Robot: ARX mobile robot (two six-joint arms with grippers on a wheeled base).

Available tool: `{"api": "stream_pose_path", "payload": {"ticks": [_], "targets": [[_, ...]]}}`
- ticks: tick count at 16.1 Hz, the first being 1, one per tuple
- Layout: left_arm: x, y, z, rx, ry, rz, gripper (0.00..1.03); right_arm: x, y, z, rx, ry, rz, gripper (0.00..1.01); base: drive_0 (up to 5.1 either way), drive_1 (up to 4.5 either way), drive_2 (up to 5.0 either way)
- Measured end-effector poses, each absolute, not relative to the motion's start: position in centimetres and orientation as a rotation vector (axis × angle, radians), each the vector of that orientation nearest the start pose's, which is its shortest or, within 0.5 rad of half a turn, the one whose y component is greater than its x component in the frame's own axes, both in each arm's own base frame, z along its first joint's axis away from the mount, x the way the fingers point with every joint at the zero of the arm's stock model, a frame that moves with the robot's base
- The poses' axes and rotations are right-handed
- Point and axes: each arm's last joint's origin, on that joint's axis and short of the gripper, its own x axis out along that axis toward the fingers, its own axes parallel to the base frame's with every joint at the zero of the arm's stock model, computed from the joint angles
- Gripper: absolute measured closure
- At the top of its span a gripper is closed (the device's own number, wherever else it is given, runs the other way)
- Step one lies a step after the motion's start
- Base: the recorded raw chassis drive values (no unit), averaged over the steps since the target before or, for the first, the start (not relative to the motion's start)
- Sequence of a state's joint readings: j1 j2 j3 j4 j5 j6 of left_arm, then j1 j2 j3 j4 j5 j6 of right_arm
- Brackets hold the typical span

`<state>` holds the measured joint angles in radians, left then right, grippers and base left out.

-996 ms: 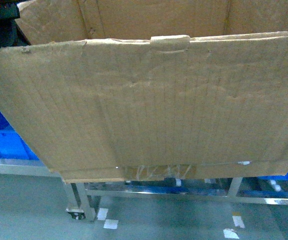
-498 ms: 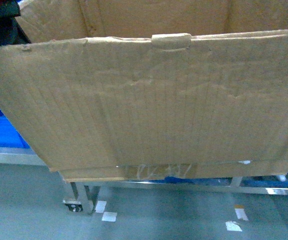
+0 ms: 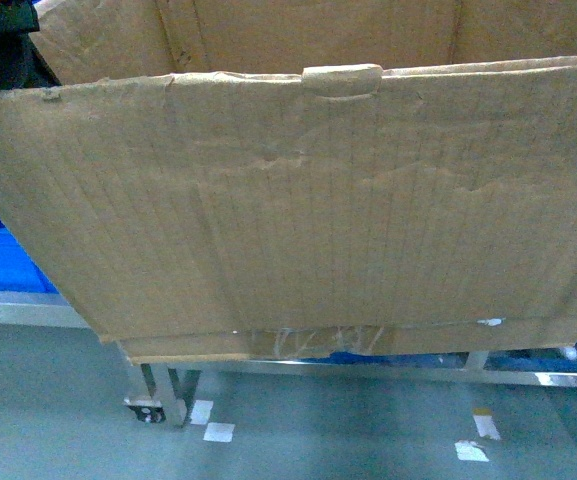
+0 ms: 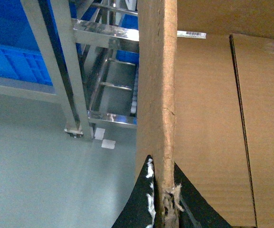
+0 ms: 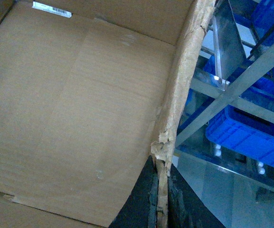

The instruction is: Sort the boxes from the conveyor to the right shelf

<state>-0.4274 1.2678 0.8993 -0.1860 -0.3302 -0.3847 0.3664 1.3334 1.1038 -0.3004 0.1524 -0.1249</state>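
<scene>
While each side wall is pinched between closed fingers, the left gripper (image 4: 164, 202) and the right gripper (image 5: 161, 197) carry the cardboard box (image 3: 298, 200) between them, clear of the floor. Its long axis is spanned arm to arm, open top up. The roller rack (image 4: 103, 76) is seen just beyond and below the box, so a forward, level advance is judged necessary.

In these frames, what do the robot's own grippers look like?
Only the fingers show in the wrist views. In both wrist views the left gripper and right gripper have flat black fingers tapering to a point. The left one's outer finger has white scuffs along its edge. No cables or markings are visible.
</scene>
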Motion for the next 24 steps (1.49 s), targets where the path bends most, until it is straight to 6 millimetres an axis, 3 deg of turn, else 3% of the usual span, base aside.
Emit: {"api": "stream_pose_path", "payload": {"ticks": [13, 19, 24], "targets": [[25.17, -10.43, 27.31, -0.171, 0.524, 0.005, 1.01, 27.53, 10.1, 31.39, -0.258, 0.502, 0.241, 0.99, 0.0, 4.11, -4.1], [25.2, -10.44, 27.31, -0.172, 0.522, 0.006, 1.01, 27.58, 10.11, 31.37, -0.258, 0.501, 0.241, 0.99, 0.0, 0.68, -0.6], [25.17, -10.47, 27.3, -0.171, 0.524, 0.004, 1.01, 27.52, 10.08, 31.42, -0.258, 0.501, 0.24, 0.99, -1.5, 3.73, -1.9]]}}
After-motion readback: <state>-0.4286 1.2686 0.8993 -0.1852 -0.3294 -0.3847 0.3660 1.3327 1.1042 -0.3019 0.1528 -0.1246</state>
